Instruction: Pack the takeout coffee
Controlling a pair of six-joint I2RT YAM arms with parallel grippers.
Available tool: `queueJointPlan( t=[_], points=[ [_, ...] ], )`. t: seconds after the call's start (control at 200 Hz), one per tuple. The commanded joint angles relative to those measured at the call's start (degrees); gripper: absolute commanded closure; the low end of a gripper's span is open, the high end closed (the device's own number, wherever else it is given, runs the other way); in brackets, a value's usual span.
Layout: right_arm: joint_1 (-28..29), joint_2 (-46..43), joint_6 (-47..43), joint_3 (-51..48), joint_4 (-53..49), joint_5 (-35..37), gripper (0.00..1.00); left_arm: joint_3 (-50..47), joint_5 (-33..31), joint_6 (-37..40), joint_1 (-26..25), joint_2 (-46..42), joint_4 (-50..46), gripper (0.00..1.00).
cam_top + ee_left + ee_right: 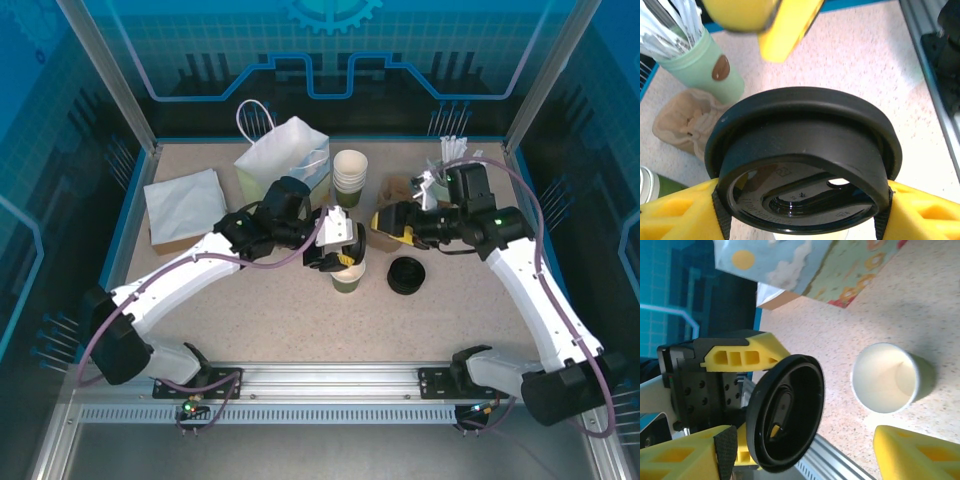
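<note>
While the left end effector [338, 248] clamps a black coffee lid [805, 155] by its rim between its two yellow fingers [675, 212], the right end effector [388, 228] stands just to the right of it with its jaws spread wide and nothing between them. One of its fingers is close to the lid's edge, but I cannot tell whether it touches. The lid is tilted on edge, held above the surface [300, 320] and apart from the cup. That open pale green paper cup [885, 385] stands upright near the centre, just on the near side of the left end effector. A stack of black lids [405, 275] lies to the right of the cup. Farther back are a stack of cups [350, 170] and a white paper bag [285, 150]
</note>
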Motion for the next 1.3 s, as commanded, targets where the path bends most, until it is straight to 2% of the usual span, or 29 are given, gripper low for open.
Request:
queueJointPlan(
  t=[0.0,0.205,0.33,0.455,0.565,0.71,1.296],
  points=[
    [-1.84,-2.05,-2.06,-2.69,-2.65,3.78,0.25,4.24,-5.82,4.87,-1.52,2.6,-9.72,0.35],
    [-4.78,-2.79,-6.78,-6.71,-8.18,14.92,0.25,10.94,-13.12,8.93,-3.94,8.6,-19.9,0.35],
    [-7.81,-2.71,-9.1,-9.53,-9.86,18.44,0.25,15.24,-17.42,10.84,-5.12,12.28,-26.17,0.36],
    [-9.93,-2.52,-10.14,-12.31,-8.96,17.55,0.25,18.49,-20.43,12.41,-5.93,15.37,-31.03,0.36],
    [-10.1,-1.92,-9.84,-14.64,-6.62,14.92,0.25,20.95,-22.86,13.42,-6.51,17.83,-34.18,0.36],
    [-10.17,-0.64,-10.14,-16.05,-5.77,15.03,0.25,24.24,-25.86,14.27,-7.33,21.07,-37.93,0.36],
    [-11.31,-1.19,-11.2,-17.27,-5.47,15.16,0.25,29.56,-26.55,15.11,-8.21,26.31,-41.04,0.36]
  ],
)
